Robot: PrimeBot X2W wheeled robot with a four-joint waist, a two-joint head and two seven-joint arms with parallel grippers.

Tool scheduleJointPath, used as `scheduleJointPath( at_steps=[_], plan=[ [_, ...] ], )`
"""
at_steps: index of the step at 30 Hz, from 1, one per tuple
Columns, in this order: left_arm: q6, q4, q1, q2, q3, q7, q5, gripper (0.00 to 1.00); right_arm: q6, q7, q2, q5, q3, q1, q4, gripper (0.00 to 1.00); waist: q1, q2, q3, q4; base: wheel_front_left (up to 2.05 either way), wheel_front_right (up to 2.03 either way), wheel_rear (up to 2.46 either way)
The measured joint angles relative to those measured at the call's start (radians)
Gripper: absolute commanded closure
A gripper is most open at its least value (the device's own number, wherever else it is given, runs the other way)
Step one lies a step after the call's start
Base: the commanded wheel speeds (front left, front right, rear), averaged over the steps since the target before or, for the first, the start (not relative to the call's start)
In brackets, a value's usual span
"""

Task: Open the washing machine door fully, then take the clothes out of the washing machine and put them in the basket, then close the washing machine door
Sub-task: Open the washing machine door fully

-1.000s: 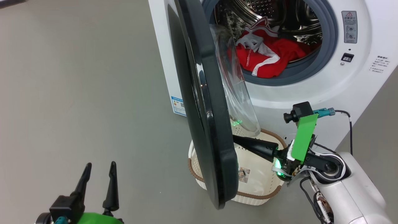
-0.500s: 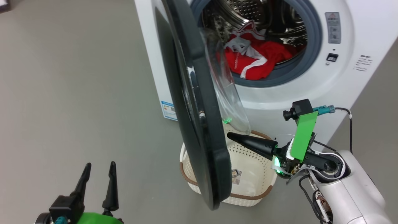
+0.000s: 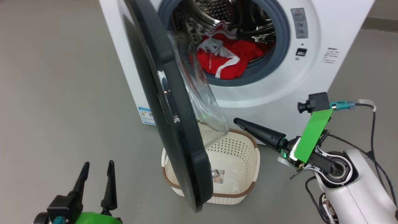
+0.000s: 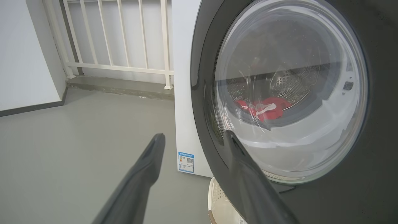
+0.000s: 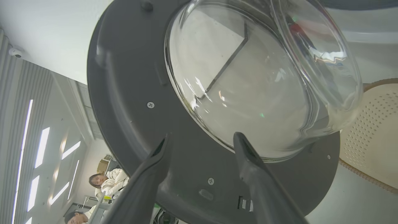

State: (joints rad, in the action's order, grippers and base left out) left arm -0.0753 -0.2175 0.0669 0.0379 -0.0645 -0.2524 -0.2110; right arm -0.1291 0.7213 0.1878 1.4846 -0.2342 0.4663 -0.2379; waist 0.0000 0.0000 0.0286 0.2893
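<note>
The left gripper point(image 3: 98, 162) is hovering over the grey floor point(image 3: 62, 93), well to the left of the washing machine door point(image 3: 174, 124) and low beside its bottom edge. Its two fingers are standing spread apart and are grasping nothing.

The door is standing partly open, edge-on to the head camera, with its black rim leaning out from the washing machine point(image 3: 279, 93). Its glass bowl window point(image 3: 199, 102) is bulging to the right of the rim, toward the machine.

The basket point(image 3: 252, 161) is sitting on the floor under the door's lower edge. The rim is partly hiding it, and the rest is reaching out to the door's right. A paper label point(image 3: 217, 175) is showing on its bottom.

The clothes point(image 3: 227, 62) are lying in the drum point(image 3: 217, 12), behind the door's upper half and to its right, with red fabric reaching down to the gasket point(image 3: 267, 62).

The right gripper point(image 5: 202, 136) is pointing at the door's inner face from the right, near the glass bowl. Its fingers are standing released, wide apart, and are clasping nothing.
</note>
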Motion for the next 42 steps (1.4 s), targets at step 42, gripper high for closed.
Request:
scheduleJointPath(
  at_steps=[42],
  plan=[
    [0.003,0.051,-0.042,0.0,0.012,0.0,0.0,0.0,0.0,-0.971,0.176,-0.728,-0.083,-0.239,-0.011,0.0,0.0,0.0,-0.02,-0.195,0.0,0.0,0.0]
  ],
)
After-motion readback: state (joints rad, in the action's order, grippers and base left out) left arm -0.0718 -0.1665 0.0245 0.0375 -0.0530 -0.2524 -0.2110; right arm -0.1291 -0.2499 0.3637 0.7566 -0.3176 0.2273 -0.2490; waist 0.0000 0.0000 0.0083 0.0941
